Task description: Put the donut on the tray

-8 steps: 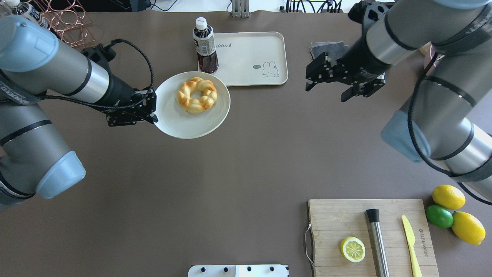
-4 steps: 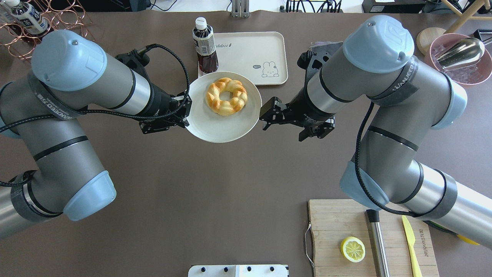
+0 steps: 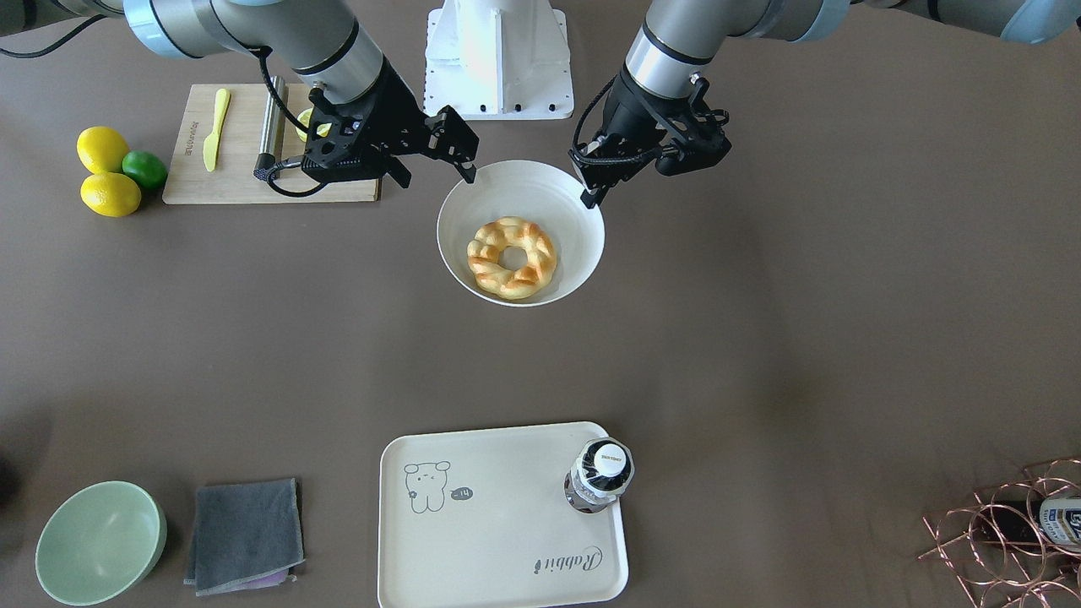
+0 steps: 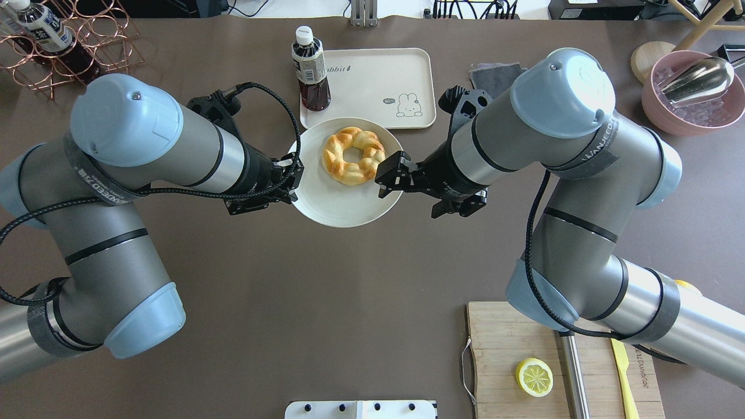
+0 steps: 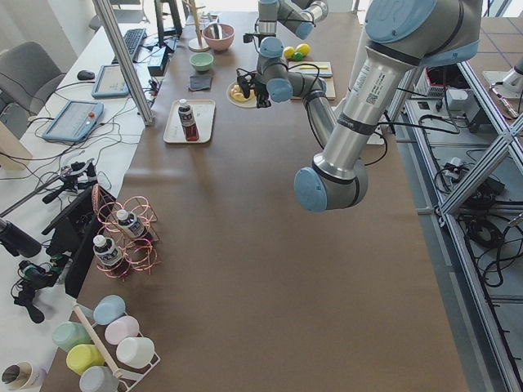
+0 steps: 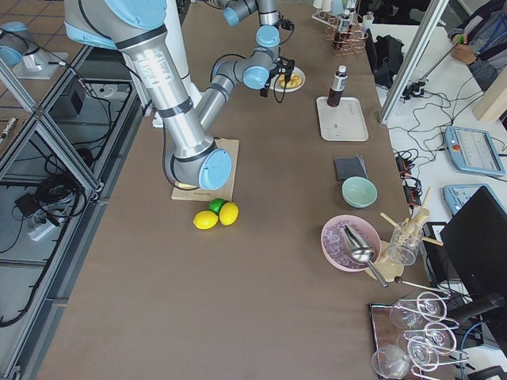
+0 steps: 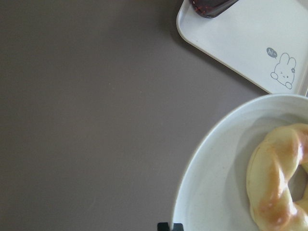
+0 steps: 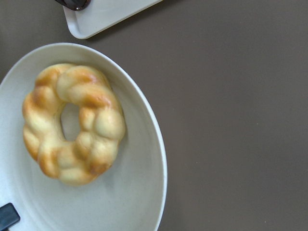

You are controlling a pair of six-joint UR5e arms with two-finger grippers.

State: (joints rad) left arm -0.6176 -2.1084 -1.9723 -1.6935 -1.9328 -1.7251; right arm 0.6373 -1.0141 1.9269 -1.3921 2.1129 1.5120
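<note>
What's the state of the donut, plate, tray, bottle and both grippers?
donut: whole, lying on the plate.
plate: rim gripped by left gripper.
tray: bears only the bottle.
bottle: upright, capped.
left gripper: shut on plate.
right gripper: open, at the plate's opposite rim.

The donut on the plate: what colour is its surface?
Golden-brown, paler yellow in the creases. The donut shows best in the right wrist view.
</note>
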